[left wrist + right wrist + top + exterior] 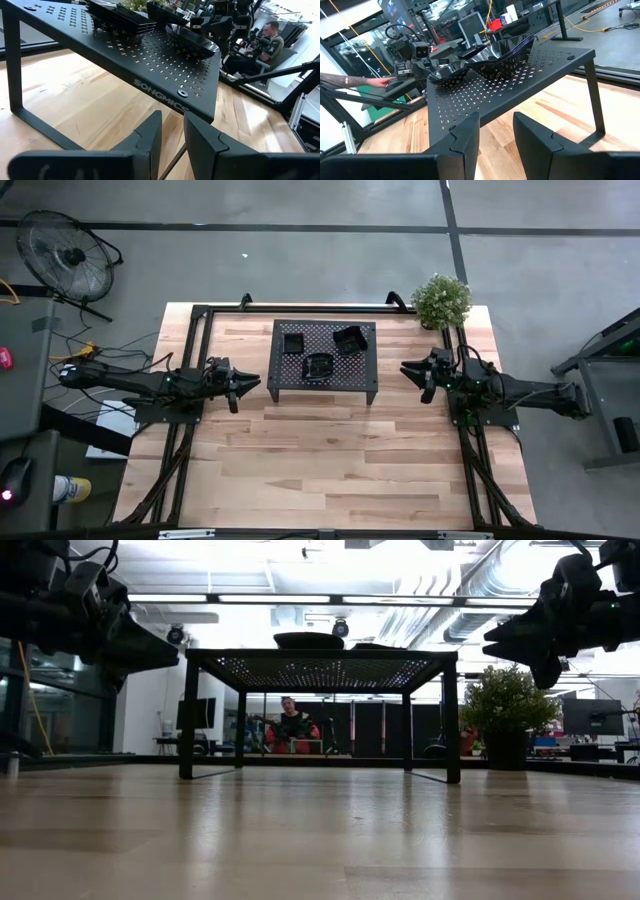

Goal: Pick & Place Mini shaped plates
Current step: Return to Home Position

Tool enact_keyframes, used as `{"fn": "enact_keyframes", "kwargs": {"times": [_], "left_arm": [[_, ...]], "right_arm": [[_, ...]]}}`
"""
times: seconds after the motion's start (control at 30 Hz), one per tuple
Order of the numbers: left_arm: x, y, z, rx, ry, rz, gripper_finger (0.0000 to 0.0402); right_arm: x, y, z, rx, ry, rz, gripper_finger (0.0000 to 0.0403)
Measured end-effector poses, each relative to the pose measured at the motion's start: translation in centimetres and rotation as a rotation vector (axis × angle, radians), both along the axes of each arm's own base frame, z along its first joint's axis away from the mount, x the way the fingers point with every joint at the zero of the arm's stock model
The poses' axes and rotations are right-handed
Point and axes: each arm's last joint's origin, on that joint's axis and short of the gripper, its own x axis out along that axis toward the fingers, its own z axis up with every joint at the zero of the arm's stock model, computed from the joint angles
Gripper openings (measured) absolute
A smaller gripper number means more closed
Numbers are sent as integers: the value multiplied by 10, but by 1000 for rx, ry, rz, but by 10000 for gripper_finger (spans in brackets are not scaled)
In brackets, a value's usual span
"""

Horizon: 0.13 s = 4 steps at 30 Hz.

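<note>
While plates (318, 366) sit on rack (355, 375), left claw (254, 384), right claw (406, 369) hover level flanking it, slightly parted.

My right gripper (496, 125) hangs with its fingers apart, facing the near edge of the mesh rack (485, 102). Stacked black plates (502, 55) sit back from that edge. Past the rack's far edge I see the left arm (417, 50) and a person's hand (381, 83).

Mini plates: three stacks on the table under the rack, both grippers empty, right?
No. The high view shows the plate stacks on top of the rack, not under it. The left gripper and right gripper are empty.
</note>
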Motion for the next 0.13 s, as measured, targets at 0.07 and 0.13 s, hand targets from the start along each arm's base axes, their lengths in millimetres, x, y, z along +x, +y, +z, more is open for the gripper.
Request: {"fn": "enact_keyframes", "kwargs": {"times": [0.07,0.13], "left_arm": [[0,0,0,0,0,0,78],[0,0,0,-1,-1,0,78]], "right_arm": [[0,0,0,0,0,0,114],[0,0,0,0,0,0,114]]}}
